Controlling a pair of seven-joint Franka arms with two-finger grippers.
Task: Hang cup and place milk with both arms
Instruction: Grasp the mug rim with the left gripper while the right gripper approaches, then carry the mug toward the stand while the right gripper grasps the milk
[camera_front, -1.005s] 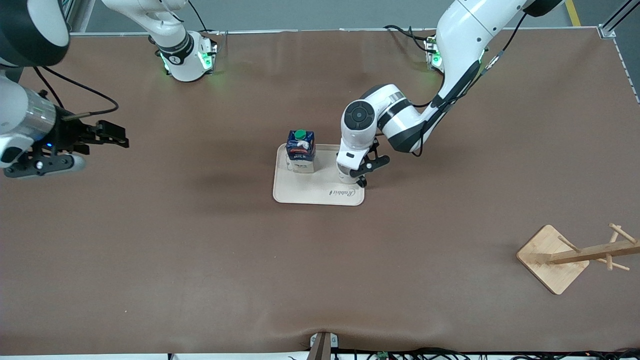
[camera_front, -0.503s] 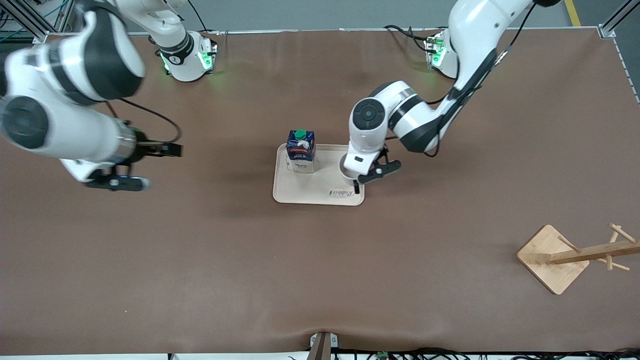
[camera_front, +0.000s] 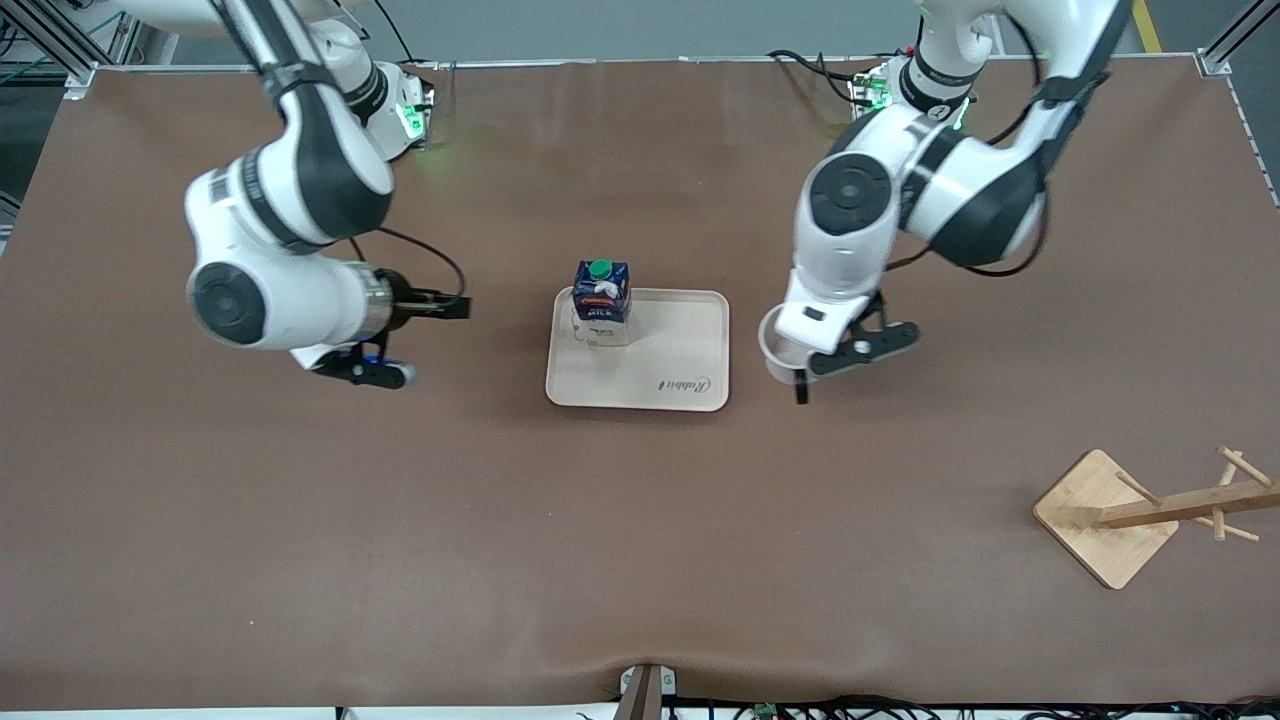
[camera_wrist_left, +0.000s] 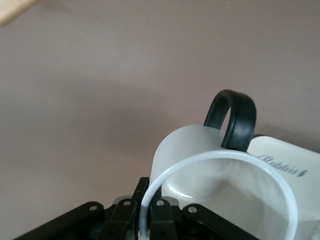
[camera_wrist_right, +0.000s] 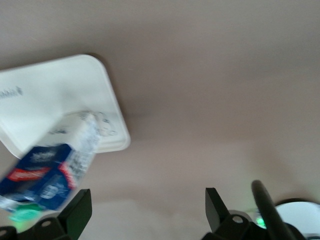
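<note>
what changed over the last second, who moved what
The left gripper, shut on the cup, lifted it off the tray and carried it toward the left arm's end of the table; it is now over bare table beside the tray. The right gripper, open and empty, swung in from the right arm's end toward the milk. The milk, tray and wooden rack stayed put.

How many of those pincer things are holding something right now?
1. The left pincer grips the cup above the table, beside the tray; the right pincer, near the milk, is empty.
</note>
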